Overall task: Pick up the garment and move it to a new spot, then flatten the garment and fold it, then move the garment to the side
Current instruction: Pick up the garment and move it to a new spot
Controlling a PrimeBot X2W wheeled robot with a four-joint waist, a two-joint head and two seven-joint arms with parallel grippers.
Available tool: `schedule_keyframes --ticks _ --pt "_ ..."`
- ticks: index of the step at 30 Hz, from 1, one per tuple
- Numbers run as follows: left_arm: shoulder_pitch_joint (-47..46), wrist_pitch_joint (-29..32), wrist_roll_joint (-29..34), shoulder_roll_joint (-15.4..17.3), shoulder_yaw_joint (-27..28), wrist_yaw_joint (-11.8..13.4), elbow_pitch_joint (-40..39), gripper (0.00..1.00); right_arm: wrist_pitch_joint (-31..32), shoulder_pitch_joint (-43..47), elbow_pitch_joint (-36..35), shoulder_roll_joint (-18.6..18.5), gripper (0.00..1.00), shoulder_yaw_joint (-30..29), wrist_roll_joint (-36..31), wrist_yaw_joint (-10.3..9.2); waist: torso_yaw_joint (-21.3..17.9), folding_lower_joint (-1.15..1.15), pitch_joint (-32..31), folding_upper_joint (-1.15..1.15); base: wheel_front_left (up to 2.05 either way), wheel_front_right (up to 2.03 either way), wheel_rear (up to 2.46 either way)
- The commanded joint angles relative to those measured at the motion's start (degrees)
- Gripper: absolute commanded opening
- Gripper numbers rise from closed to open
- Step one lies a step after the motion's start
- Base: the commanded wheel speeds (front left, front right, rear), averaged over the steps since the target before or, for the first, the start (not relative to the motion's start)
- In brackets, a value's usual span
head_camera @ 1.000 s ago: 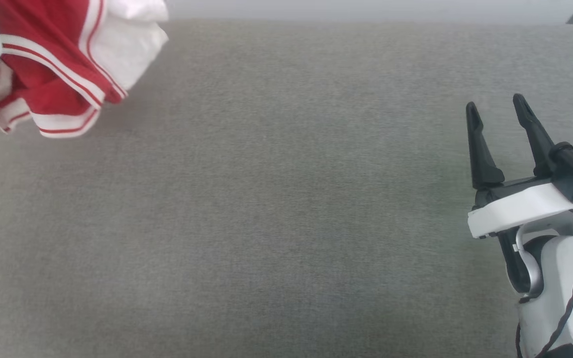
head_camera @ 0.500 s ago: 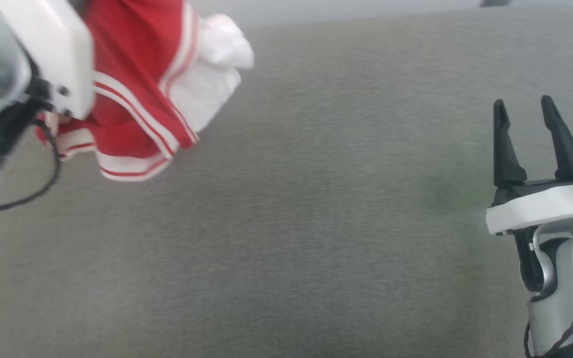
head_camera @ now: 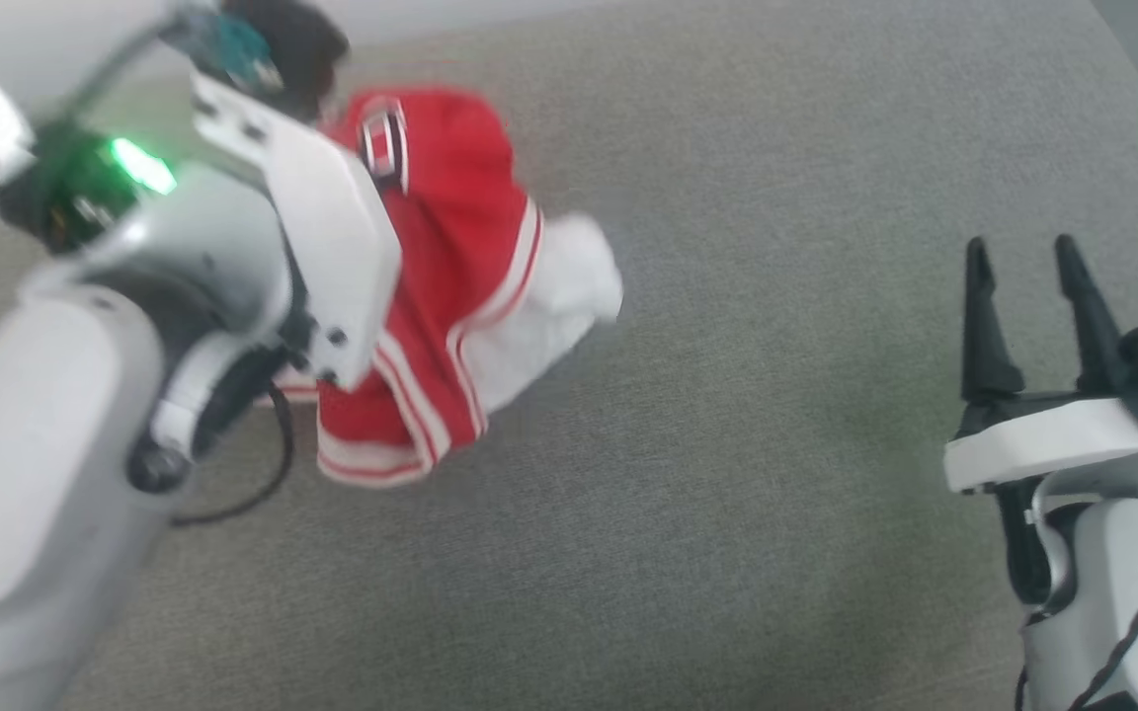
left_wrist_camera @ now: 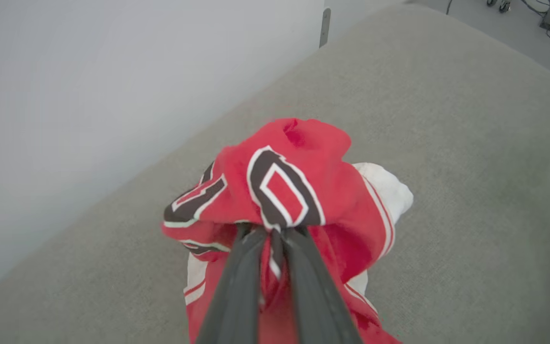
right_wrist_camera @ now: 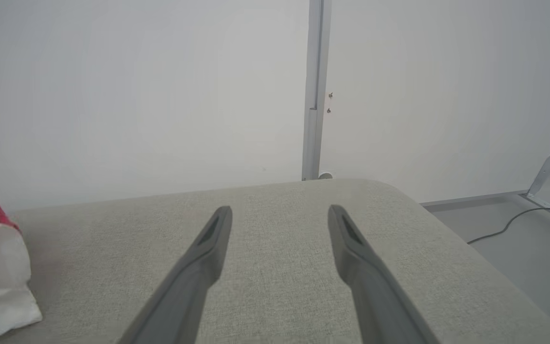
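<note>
Tightly, the left claw (left_wrist_camera: pixel 273 231) pinches a fold of the red shirt (left_wrist_camera: pixel 337 191) between its two dark fingers, just under the black letters (left_wrist_camera: pixel 256 181). From there the shirt hangs in a bunch over the left part of the grey cushion (head_camera: pixel 727 444), its long way running down to the striped edge (head_camera: pixel 371 464), a white sleeve (head_camera: pixel 569 286) poking out sideways. Well apart, the right claw (head_camera: pixel 1018 249) has its fingers spread.

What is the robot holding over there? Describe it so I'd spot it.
Over the wide grey cushion, find the left gripper. Bunched in its shut fingers is the garment: red cloth with white-striped trim and black lettering, bright against the plain grey.
</note>
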Motion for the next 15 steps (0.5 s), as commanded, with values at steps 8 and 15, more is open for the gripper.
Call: schedule_keyframes --ticks 8,15 --pt "6.76 -2.18 -1.16 -1.06 -3.12 -1.44 9.71 0.0 -1.66 -0.57 3.82 0.7 1.0 3.12 1.48 0.0 -1.51 0.0 1.87 0.0 0.0 0.0 0.0" --pt "8.75 -4.7 -1.82 -2.22 -4.85 -3.88 19.51 0.0 -2.4 -1.35 5.43 0.73 1.0 5.31 2.87 0.0 -2.15 0.0 2.55 0.0 0.0 0.0 0.0"
